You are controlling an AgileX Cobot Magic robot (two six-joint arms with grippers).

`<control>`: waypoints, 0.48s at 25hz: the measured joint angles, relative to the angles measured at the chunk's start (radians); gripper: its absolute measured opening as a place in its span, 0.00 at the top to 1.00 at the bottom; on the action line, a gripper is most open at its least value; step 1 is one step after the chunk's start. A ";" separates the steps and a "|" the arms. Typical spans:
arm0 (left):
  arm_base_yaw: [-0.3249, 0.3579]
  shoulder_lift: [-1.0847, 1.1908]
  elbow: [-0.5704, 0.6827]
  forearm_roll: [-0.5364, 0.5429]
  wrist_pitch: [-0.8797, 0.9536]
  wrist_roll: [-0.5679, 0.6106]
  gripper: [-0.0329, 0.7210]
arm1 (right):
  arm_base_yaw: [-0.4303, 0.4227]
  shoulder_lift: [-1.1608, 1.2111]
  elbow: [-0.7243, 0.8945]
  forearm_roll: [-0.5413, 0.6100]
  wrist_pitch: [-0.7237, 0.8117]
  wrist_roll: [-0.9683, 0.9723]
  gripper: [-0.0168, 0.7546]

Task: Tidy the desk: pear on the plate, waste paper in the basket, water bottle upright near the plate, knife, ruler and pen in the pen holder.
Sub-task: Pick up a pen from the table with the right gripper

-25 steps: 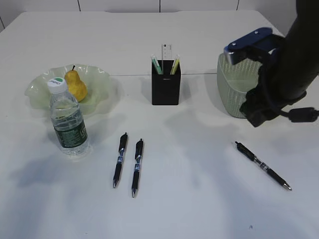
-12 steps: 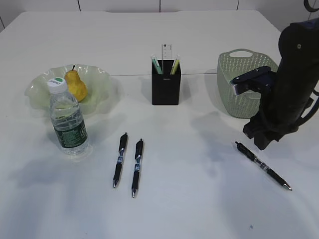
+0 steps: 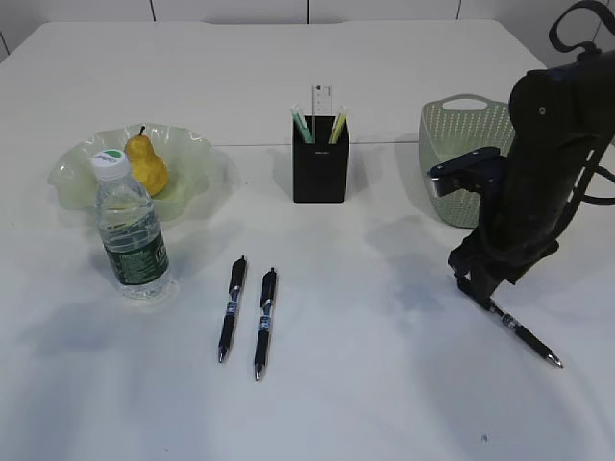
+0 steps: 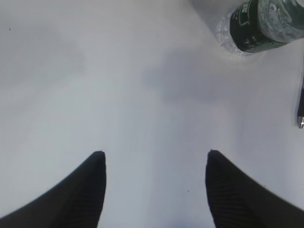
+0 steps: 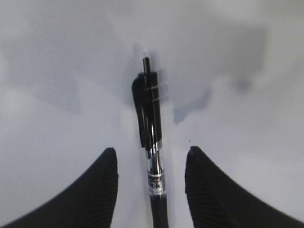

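- Two black fingers of the right gripper [image 5: 151, 161] stand apart, one on each side of the pen [image 5: 151, 142], holding nothing yet.
- Go straight down, then squeeze the pen's middle so it will not tip.
- Left gripper [image 4: 154, 161] hangs open, the water bottle [image 4: 259, 23] far ahead.

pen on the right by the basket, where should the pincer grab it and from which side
Grip the pen on its clear barrel just below the clip, coming straight down from above. It lies flat on the desk, so only its two long sides are free. The right pincer already straddles that spot, open, fingers either side and not touching.
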 joint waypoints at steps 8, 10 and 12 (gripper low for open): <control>0.000 0.000 0.000 0.000 -0.004 0.000 0.34 | 0.000 0.066 -0.028 0.023 0.000 -0.007 0.53; 0.000 0.000 0.000 0.000 -0.004 0.000 0.34 | 0.000 0.077 -0.030 0.023 0.000 -0.007 0.53; 0.000 0.000 0.000 0.000 -0.004 0.000 0.34 | 0.000 0.089 -0.032 0.023 0.000 -0.007 0.53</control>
